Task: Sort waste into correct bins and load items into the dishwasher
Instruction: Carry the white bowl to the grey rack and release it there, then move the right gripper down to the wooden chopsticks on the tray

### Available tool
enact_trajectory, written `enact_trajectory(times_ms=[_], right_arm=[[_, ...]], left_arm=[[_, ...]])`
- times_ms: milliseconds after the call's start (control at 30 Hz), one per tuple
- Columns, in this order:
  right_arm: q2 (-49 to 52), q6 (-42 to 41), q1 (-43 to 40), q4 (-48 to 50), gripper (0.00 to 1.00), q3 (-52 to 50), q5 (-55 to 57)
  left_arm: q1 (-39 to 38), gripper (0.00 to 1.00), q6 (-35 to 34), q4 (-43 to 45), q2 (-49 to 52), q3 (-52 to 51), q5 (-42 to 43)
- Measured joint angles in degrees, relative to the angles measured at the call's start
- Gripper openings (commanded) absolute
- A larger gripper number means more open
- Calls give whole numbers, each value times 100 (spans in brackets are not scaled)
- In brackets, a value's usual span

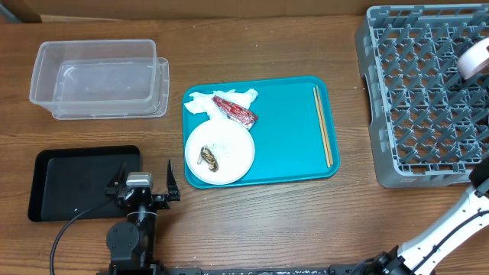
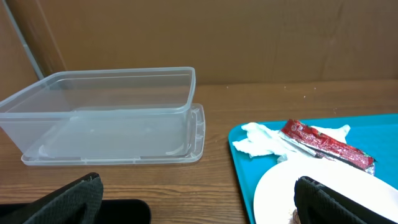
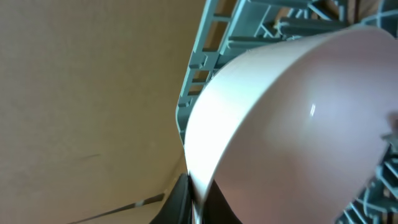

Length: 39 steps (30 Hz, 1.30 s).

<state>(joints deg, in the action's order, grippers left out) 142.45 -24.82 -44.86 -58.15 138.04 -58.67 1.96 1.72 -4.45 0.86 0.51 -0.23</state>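
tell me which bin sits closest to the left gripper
The shallow black tray, right beside the left gripper; the clear tub sits farther off.

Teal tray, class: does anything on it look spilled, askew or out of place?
Yes. The red wrapper lies slantwise across the crumpled napkin, its end near the white plate's rim. A brown food scrap sits on the plate. The chopsticks lie straight along the teal tray's right edge.
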Motion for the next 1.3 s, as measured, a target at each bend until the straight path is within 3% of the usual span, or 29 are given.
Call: enact_trajectory(times_ms=[300,467,833,900,1000,1167,1300], right_arm=[[-697,11,-203,-1172,18,-103,1010],[-1390,-31,-212,-1353,40,-122,1609],[-1849,-68,7,-1327,41,-122,2341],[-1851,-76,118,-1276,47,-122,2616],[-1849,-63,385,-1141,48,-125,3309],[-1786,-66,966,-815,40,-122,4769],[-1453,-61,1333,-614,39,-120,5672]], left_arm=[[0,100,0,0,-2,0,0],[0,100,0,0,0,0,2],[0,100,0,0,-2,0,2],[0,100,0,0,0,0,2],[0,100,0,0,0,0,2],[0,100,0,0,0,0,2],[0,100,0,0,-2,0,0]])
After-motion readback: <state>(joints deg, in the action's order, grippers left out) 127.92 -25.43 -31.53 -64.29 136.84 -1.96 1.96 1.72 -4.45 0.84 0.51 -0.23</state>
